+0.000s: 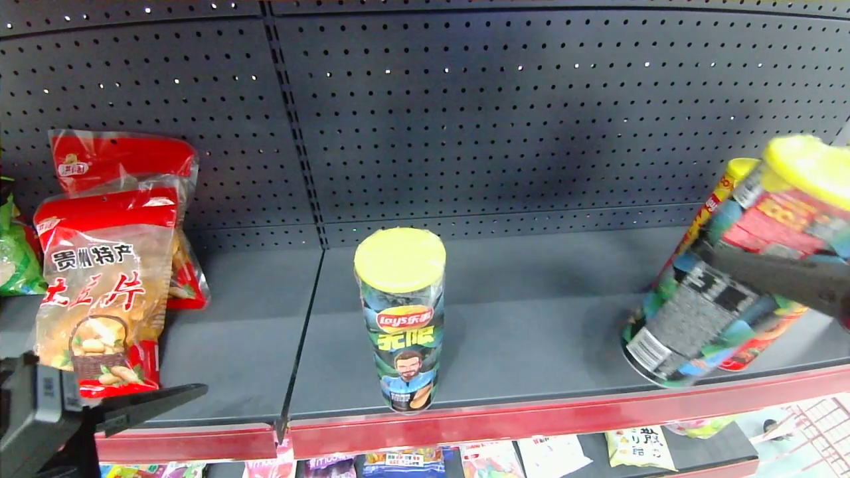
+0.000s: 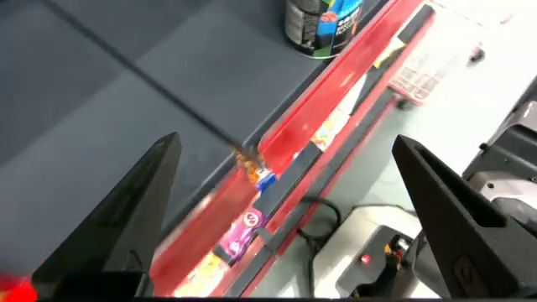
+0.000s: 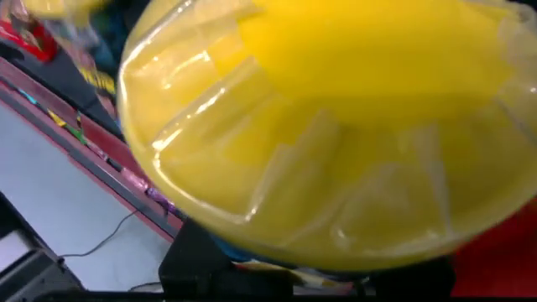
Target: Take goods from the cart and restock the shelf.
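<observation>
While right gripper (image 1: 770, 272) is clamping the tilted chips can (image 1: 697, 318) at the front edge of the shelf (image 1: 531, 332), an early release is risking a topple; left gripper (image 2: 285, 139) is hanging open, empty.

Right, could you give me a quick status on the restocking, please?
Left gripper open, low before the shelf. Right gripper shut on tilted chip can at its right end. Second can close behind; upright can mid-shelf, apart.
</observation>
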You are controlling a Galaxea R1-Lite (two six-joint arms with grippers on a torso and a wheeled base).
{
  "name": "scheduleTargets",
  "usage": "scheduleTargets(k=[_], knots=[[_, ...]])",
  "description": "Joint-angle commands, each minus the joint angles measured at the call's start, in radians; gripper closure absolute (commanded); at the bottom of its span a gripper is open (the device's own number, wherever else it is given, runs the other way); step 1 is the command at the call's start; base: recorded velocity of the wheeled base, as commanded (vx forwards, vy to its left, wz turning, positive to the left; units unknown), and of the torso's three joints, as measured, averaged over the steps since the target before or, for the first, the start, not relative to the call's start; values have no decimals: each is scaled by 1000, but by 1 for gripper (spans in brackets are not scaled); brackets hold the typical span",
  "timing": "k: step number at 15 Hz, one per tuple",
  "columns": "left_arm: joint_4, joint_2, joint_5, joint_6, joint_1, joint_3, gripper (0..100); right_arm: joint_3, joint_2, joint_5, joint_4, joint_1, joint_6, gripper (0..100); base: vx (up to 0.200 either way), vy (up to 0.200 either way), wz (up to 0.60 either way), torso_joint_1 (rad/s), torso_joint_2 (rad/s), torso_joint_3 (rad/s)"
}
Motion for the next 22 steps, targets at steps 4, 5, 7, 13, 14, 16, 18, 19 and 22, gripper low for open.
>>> scheduleTargets(k=[4, 5, 7, 13, 14, 16, 18, 19, 22], knots=[[81, -164, 35, -4, 2, -18, 0, -282, 426, -8, -98, 121, -36, 100, 0, 0, 0, 0, 0, 0], [82, -162, 37, -4, 2, -26, 0, -303, 449, -30, -101, 130, -44, 100, 0, 0, 0, 0, 0, 0], [82, -161, 37, -4, 2, -27, 0, -322, 474, -43, -103, 147, -44, 100, 0, 0, 0, 0, 0, 0], [81, -129, 35, -4, 2, -27, 0, -432, 638, -36, -112, 172, -47, 100, 0, 0, 0, 0, 0, 0], [81, -121, 29, -2, 1, -27, 0, -448, 662, -34, -116, 190, -45, 100, 0, 0, 0, 0, 0, 0], [81, -110, 26, -4, -1, -29, 0, -454, 699, -14, -138, 200, -44, 100, 0, 0, 0, 0, 0, 0], [79, -101, 26, -6, -1, -29, 0, -472, 742, -7, -182, 200, -42, 100, 0, 0, 0, 0, 0, 0], [79, -101, 26, -6, -1, -30, 0, -498, 776, -5, -209, 200, -37, 100, 0, 0, 0, 0, 0, 0], [81, -101, 26, -6, -1, -29, 0, -555, 829, -5, -212, 200, -28, 100, 0, 0, 0, 0, 0, 0]])
